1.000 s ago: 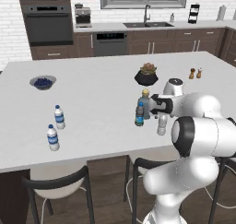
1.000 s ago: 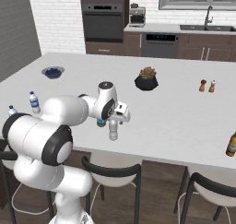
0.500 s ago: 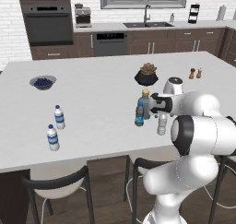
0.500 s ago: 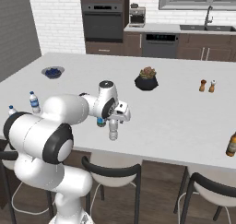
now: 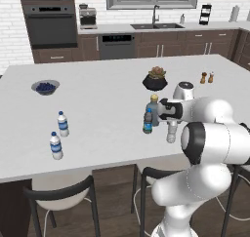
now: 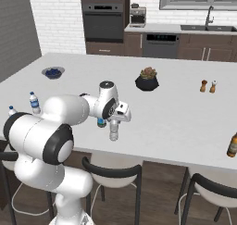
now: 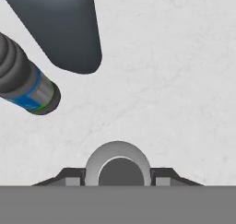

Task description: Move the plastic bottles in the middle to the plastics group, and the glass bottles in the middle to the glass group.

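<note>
The small clear greyish plastic bottle (image 5: 171, 134) (image 6: 114, 132) stands upright near the island's front edge. My gripper (image 5: 171, 123) (image 6: 114, 121) (image 7: 118, 176) comes straight down over it, shut on its top. In the hand view the bottle's round top (image 7: 118, 156) sits between the fingertips (image 7: 72, 177), which press on both sides. The dark plastic bottle (image 5: 147, 122) (image 7: 28, 85) with a blue-green label stands just to the left. Behind it is the taller grey glass bottle (image 5: 154, 109) (image 7: 60, 25). The plastics group, two blue-capped water bottles (image 5: 62, 124) (image 5: 56, 146) (image 6: 34, 102), stands far left.
A brown glass bottle (image 6: 233, 145) stands at the island's right edge. A dark plant pot (image 5: 155, 80) (image 6: 147, 80) and two shakers (image 5: 207, 77) (image 6: 208, 86) sit further back, with a bowl of blueberries (image 5: 45, 87) (image 6: 53, 72) at the far left. Stools (image 5: 61, 194) line the near edge.
The jaws have closed from wide open onto the clear bottle's top. The arm and the bottles have stayed in place.
</note>
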You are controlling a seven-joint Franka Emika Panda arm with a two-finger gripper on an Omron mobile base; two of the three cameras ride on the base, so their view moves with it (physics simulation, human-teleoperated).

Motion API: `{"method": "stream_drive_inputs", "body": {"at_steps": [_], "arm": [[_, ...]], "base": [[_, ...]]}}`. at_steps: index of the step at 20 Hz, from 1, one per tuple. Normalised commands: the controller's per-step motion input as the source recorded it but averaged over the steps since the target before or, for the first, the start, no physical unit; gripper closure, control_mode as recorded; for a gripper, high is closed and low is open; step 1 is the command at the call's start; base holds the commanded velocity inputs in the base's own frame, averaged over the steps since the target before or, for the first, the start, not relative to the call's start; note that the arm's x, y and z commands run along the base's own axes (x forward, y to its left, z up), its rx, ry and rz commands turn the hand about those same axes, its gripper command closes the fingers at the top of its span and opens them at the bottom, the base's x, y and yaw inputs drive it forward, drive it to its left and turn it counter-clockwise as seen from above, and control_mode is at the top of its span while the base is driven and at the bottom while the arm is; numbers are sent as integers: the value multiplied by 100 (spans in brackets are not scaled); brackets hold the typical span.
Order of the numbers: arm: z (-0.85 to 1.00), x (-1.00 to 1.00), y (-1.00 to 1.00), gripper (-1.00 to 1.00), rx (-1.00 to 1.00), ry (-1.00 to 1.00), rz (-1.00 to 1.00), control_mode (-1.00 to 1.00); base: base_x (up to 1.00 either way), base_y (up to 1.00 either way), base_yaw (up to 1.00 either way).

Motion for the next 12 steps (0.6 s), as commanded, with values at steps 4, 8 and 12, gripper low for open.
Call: {"method": "stream_drive_inputs", "body": {"at_steps": [4, 8, 12], "arm": [[0, -9, 0, 100, 0, 0, 0, -100], [17, -56, 3, 100, 0, -5, 0, -100], [45, -74, 19, 100, 0, -5, 1, -100]], "base": [[0, 0, 0], [0, 0, 0], [0, 0, 0]]}}
